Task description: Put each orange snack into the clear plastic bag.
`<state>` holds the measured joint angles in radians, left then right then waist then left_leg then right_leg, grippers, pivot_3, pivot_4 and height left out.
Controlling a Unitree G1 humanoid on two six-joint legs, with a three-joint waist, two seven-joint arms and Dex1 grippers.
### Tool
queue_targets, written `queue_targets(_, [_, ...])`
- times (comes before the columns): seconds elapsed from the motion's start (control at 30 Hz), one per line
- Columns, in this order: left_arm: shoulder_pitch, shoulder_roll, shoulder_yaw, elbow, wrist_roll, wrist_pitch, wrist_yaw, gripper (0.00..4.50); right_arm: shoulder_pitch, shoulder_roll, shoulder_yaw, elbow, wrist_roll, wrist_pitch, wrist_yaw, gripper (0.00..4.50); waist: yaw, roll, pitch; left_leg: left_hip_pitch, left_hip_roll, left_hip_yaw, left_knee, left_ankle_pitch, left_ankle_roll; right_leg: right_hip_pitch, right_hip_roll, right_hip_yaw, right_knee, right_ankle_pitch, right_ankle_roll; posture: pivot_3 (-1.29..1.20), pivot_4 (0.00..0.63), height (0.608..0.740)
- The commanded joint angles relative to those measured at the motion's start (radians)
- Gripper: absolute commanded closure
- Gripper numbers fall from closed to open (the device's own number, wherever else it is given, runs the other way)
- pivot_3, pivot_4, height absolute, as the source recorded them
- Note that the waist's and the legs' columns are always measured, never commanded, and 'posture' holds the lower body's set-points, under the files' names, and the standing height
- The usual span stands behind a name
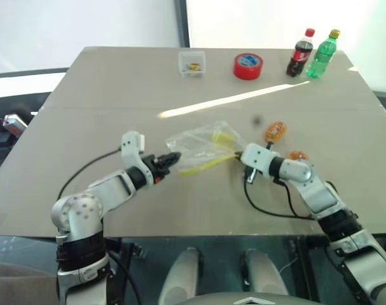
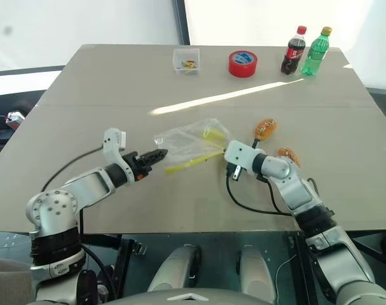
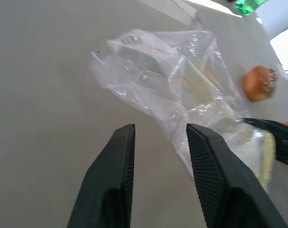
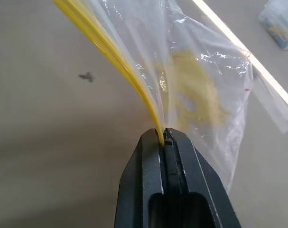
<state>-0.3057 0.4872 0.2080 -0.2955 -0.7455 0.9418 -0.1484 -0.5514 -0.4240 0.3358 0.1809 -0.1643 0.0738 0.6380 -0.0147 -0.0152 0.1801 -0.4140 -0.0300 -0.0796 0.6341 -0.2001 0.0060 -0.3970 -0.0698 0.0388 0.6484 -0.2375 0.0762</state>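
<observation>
Over the counter [image 1: 116,82], head view: clear plastic bag [image 1: 202,143] mid-counter, both orange snacks [image 1: 275,131] beside it. Left wrist: left pincer [image 3: 158,142] apart, bag could slip sideways. Right wrist: right pincer [image 4: 162,137] clamped on its yellow strip — may tear.

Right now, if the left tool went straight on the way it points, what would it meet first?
Probably the clear plastic bag: the left tool stands open, pointing at its crinkled near edge. The right tool pinches the bag's yellow seal strip.
</observation>
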Motion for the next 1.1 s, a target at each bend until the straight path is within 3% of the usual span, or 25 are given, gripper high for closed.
queue_targets(0.03, [0.01, 0.108, -0.207, -0.055, 0.322, -0.355, -0.125, 2.89, -0.064, 0.014, -0.016, 0.039, -0.036, 0.007, -0.034, 4.5, 0.0, 0.0, 0.0, 0.0, 0.0, 0.0, 0.0, 0.0, 0.0, 0.0, 0.0, 0.0, 0.0, 0.0, 0.0, 0.0, 0.15, 0.74])
queue_targets(0.2, [0.006, 0.124, -0.348, -0.066, 0.536, -0.646, -0.218, 2.89, -0.141, 0.052, 0.006, 0.125, -0.079, 0.0, -0.045, 4.5, 0.003, 0.0, 0.0, -0.002, 0.0, 0.002, -0.004, 0.002, -0.003, -0.001, -0.001, 0.001, -0.006, 0.001, 0.001, 0.0, 0.15, 0.74])
queue_targets(0.47, [0.016, 0.144, -0.439, -0.009, 0.767, -0.771, -0.261, 2.89, -0.214, 0.092, 0.003, 0.192, -0.101, 0.002, -0.041, 4.5, -0.004, 0.001, 0.0, -0.002, 0.0, 0.003, -0.01, 0.0, 0.0, -0.006, -0.001, 0.002, -0.005, 0.001, 0.001, 0.0, 0.15, 0.74])
queue_targets(0.7, [0.012, 0.168, -0.444, 0.079, 0.931, -0.854, -0.256, 2.89, -0.225, 0.105, -0.001, 0.183, -0.09, 0.008, -0.019, 4.5, -0.005, 0.001, 0.0, -0.002, 0.0, 0.004, -0.01, 0.0, 0.001, -0.007, 0.0, 0.003, -0.003, 0.001, 0.001, 0.0, 0.15, 0.74])
queue_targets(1.1, [-0.006, 0.183, -0.412, 0.163, 1.091, -0.986, -0.227, 2.89, -0.22, 0.116, -0.008, 0.171, -0.089, 0.02, -0.018, 4.5, -0.005, 0.001, 0.0, -0.002, 0.0, 0.004, -0.01, 0.0, 0.001, -0.008, 0.0, 0.003, -0.001, 0.001, 0.001, 0.0, 0.15, 0.74])
